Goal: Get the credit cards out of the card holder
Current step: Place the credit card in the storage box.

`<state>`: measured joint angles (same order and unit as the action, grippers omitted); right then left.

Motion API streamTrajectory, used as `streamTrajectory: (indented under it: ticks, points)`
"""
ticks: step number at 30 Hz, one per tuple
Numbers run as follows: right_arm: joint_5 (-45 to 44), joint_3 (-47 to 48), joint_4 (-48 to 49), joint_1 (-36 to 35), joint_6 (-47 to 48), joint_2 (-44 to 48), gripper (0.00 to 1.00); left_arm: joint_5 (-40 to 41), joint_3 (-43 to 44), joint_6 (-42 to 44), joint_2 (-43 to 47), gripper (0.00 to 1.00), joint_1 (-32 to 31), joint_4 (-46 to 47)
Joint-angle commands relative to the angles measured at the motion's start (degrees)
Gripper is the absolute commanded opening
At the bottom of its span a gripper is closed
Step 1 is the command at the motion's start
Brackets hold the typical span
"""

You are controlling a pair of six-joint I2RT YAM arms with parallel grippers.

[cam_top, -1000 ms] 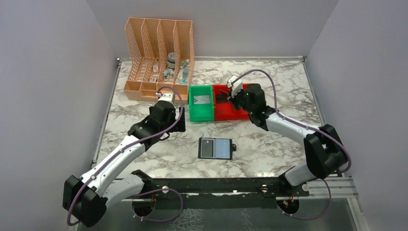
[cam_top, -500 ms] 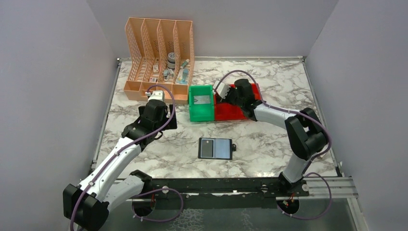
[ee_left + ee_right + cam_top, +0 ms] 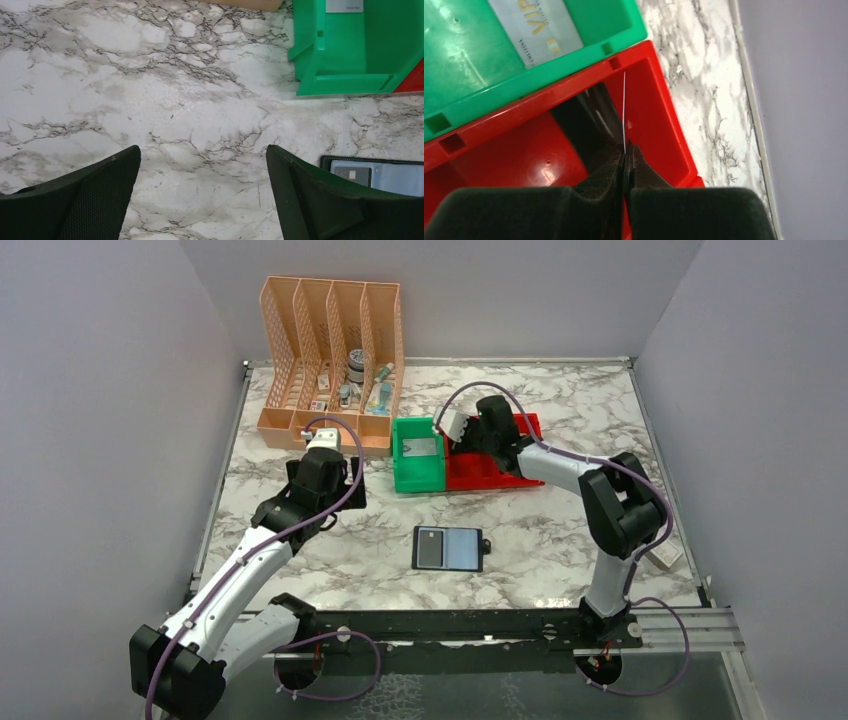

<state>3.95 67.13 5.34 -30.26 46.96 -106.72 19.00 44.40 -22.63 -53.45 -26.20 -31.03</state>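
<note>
Marble desk [image 3: 560, 540] — card holder [image 3: 447, 548] lies open, lower centre. Right tool [image 3: 625, 155] pinches what seems a credit card [image 3: 624, 110] edge-on over the red bin [image 3: 654, 115]; this thin grip may slip, dropping it outside. Left tool [image 3: 202, 155] gapes, empty.

The table [image 3: 560, 530] has a white marble-patterned top veined in grey, with a thin metal edge along its sides. At its back left stands a peach lattice file organizer [image 3: 283, 340], and just to the right of that a green bin [image 3: 418, 481] and a red bin [image 3: 492, 481] sit side by side, their walls touching. Nearer the front, well apart from the bins, the black card holder [image 3: 448, 548] lies open and flat on the marble.
</note>
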Motion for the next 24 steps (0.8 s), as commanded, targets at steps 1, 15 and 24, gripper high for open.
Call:
streamTrajectory:
  ticks: [1,15,24]
  points:
    - [2.8,1.0,-3.7,0.0,2.9,-1.0,0.01,1.0,0.1,1.0,0.6,0.99,0.4,-0.1]
    - [0.8,3.8,-4.3,0.0,5.1,-5.5,0.02,0.2,0.0,1.3,1.5,0.99,0.3,-0.2]
    - [5.3,5.0,-10.1,0.0,4.7,-5.8,0.25,-0.4,0.1,1.3,1.3,0.99,0.4,-0.1]
